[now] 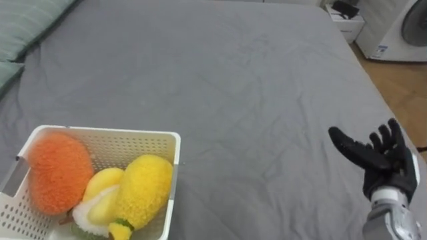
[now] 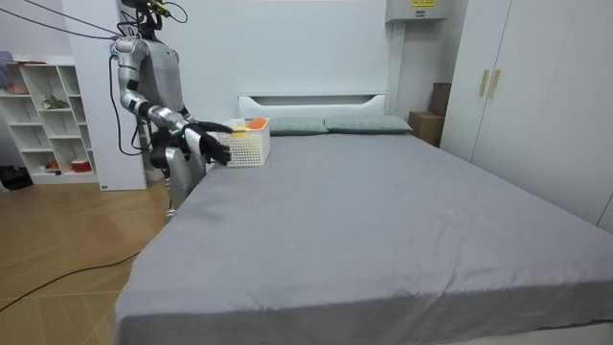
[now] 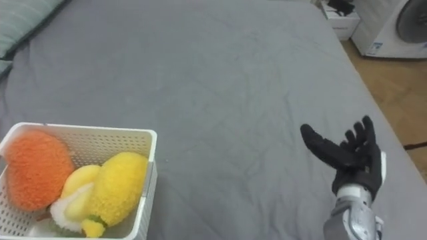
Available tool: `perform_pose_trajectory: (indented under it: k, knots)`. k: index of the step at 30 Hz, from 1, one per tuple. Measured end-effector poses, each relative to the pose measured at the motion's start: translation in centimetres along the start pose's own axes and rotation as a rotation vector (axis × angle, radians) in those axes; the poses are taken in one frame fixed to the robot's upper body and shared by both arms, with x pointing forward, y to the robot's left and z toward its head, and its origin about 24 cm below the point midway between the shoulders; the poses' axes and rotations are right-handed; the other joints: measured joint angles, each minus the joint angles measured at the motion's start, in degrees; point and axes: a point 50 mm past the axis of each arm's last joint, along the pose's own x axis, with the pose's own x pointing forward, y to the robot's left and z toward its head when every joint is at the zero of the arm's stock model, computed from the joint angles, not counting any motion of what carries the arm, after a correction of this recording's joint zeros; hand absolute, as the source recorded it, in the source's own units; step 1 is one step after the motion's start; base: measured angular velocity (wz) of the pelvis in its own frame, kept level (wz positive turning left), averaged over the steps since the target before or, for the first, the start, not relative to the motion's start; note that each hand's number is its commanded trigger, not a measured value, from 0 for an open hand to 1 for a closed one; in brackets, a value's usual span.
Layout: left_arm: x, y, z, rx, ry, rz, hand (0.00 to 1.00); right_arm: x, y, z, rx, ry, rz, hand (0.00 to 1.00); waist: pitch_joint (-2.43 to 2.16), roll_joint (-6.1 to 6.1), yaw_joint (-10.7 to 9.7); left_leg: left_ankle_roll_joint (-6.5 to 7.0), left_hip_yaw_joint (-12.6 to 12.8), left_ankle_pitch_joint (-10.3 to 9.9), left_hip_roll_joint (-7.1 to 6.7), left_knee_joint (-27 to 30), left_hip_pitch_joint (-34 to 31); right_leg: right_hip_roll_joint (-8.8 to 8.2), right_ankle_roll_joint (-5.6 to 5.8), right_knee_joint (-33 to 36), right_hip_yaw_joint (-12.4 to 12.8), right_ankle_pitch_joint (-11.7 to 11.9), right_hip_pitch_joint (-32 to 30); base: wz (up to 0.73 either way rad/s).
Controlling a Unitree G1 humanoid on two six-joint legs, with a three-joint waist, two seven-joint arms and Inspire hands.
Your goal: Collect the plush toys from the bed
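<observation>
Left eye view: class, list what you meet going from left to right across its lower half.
In order: orange toy → yellow toy → basket wall → bare grey sheet → right robot hand, open.

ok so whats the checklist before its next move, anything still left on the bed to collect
1. Right hand empty, fingers open, held above the bed: ok
2. Basket upright on the bed: ok
3. Orange plush, yellow plush and small pale plush inside the basket: ok
4. No loose toys on the grey sheet, in the eye views or the room view: ok
5. Sheet between right hand and basket free of obstacles: ok
6. Room in the basket for more: cannot tell
</observation>
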Motion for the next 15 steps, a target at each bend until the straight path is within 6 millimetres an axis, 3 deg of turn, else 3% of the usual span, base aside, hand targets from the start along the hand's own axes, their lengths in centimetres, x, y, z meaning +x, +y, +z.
perform_pose_trajectory:
  k: [4, 8, 11, 15]
  knots:
    - [-0.1, -0.1, -0.5, -0.025, 0.024, -0.003, 0.00, -0.7, -5.0, -5.1, 0.171, 0.243, -0.238, 0.00, -0.17, 0.27, -0.7, -0.13, -0.1, -0.3, 0.06, -0.2, 0.1, 0.20, 0.01, -0.1, 0.3, 0.0, 0.3, 0.00]
    - [-0.2, -0.2, -0.9, -0.019, 0.040, -0.007, 0.00, -4.2, -10.8, -9.8, 0.350, 0.423, -0.552, 0.00, -0.14, 0.53, -2.4, -0.15, -0.6, -0.4, 0.04, -0.1, 0.1, 0.12, 0.02, 0.0, -0.3, -0.2, 0.5, 0.05]
    - [-0.4, -0.2, -1.8, -0.021, 0.071, -0.013, 0.00, -6.9, -13.7, -11.6, 0.355, 0.486, -0.701, 0.00, -0.09, 0.56, -3.2, -0.30, 0.0, -0.6, 0.07, 0.0, 0.3, 0.23, -0.10, 0.1, 0.5, -0.5, 0.5, -0.11]
    - [-0.4, -0.2, -2.1, -0.023, 0.089, -0.021, 0.00, -9.1, -15.6, -12.7, 0.340, 0.540, -0.804, 0.00, -0.04, 0.52, -4.0, -0.32, 0.0, -0.6, 0.00, 0.2, 0.6, 0.23, -0.08, 0.2, 0.9, -1.1, 0.6, -0.01]
